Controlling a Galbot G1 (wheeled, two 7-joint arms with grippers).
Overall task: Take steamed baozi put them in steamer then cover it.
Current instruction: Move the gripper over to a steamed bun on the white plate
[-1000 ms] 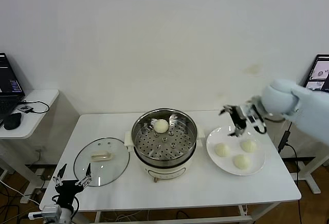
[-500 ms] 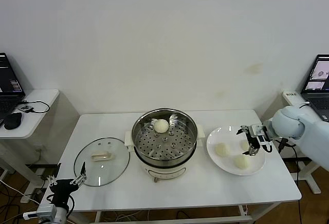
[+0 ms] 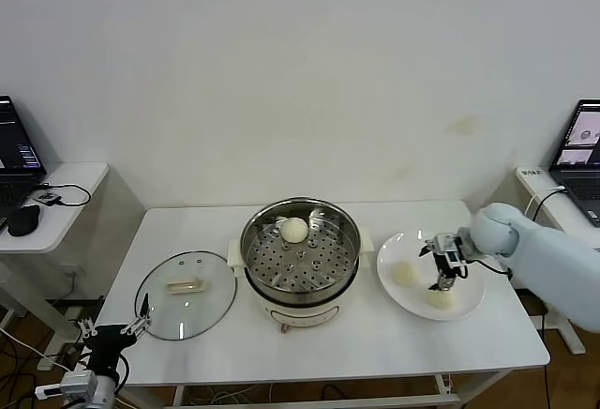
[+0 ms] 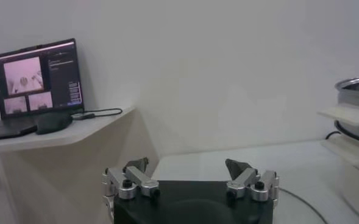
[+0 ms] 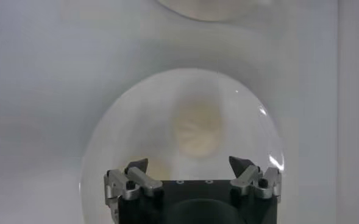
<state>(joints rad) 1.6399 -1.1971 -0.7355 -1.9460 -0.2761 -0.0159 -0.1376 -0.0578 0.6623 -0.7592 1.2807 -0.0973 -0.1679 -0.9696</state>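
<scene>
The steamer (image 3: 300, 257) stands mid-table with one steamed baozi (image 3: 294, 230) on its perforated tray. On the white plate (image 3: 394, 248) to its right two more baozi show, one on the steamer side (image 3: 405, 274) and one at the front (image 3: 439, 298). My right gripper (image 3: 442, 270) hangs open low over the plate, between and behind them. In the right wrist view a baozi (image 5: 196, 128) lies on the plate (image 5: 124, 122) just beyond the open right gripper (image 5: 188, 164). The cover (image 3: 185, 282) lies flat left of the steamer. My left gripper (image 4: 187, 165) is open and empty.
My left gripper (image 3: 112, 332) waits off the table's front left corner. A side desk (image 3: 56, 204) with a laptop (image 4: 39, 79) stands farther left. Another laptop (image 3: 581, 142) sits at the right. The steamer's rim (image 4: 357, 91) shows in the left wrist view.
My right gripper has come down and slightly away from the steamer, from above the plate's far edge to low over the baozi. The left gripper has drifted a little leftward.
</scene>
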